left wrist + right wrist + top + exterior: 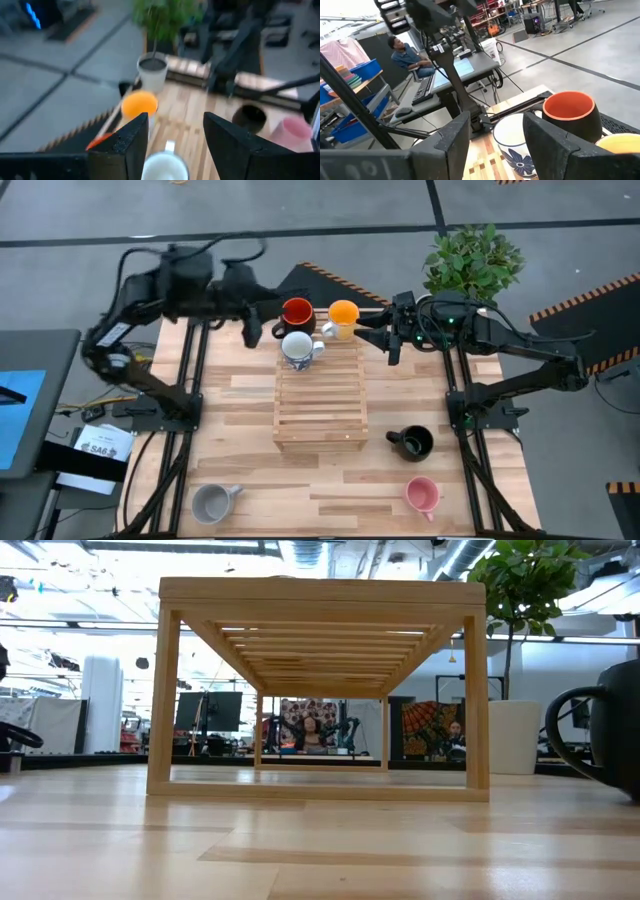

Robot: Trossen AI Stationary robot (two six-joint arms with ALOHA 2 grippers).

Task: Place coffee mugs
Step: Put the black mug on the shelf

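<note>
Three mugs stand on the far end of the wooden slatted rack (320, 395): red-orange (297, 313), yellow-orange (343, 315) and white (297, 348). On the table stand the black mug (413, 442), the pink mug (422, 495) and the grey mug (212, 502). My left gripper (262, 330) is open just left of the red-orange mug; in its wrist view (175, 135) the white mug (165, 167) shows between the fingers. My right gripper (372, 337) is open to the right of the yellow-orange mug and faces the white mug (512, 142) and the red-orange mug (570, 115).
A potted plant (472, 262) in a white pot (515, 735) stands at the table's far right corner, behind my right arm. The low view looks through the rack (320, 690), with the black mug (600, 740) at its right. A person sits at a desk (407, 55) beyond the table.
</note>
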